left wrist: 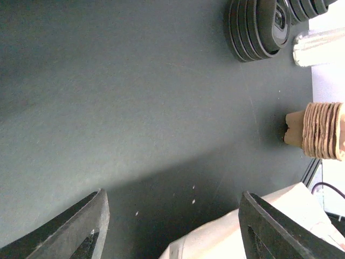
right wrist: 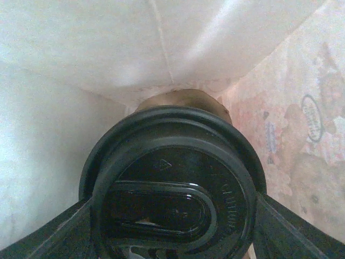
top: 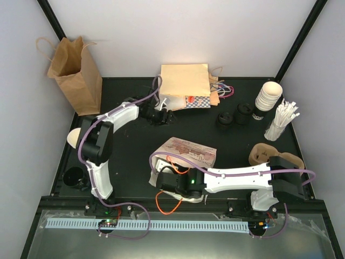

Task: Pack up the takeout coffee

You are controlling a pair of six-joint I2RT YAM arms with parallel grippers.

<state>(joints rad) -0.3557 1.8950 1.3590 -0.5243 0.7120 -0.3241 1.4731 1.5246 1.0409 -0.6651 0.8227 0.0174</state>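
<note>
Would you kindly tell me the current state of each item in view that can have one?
printed bag: lying on its side, mouth open
takeout coffee: lidded, gripped, inside the printed bag
right pincer: shut on the takeout coffee
left pincer: open, empty
brown bag: upright, open
spare cups: stacked, lidless
loose lids: stacked

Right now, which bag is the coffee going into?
The pink-printed bag lying mid-table: the right gripper holds the lidded cup in its mouth. The brown bag stands upright far left.
</note>
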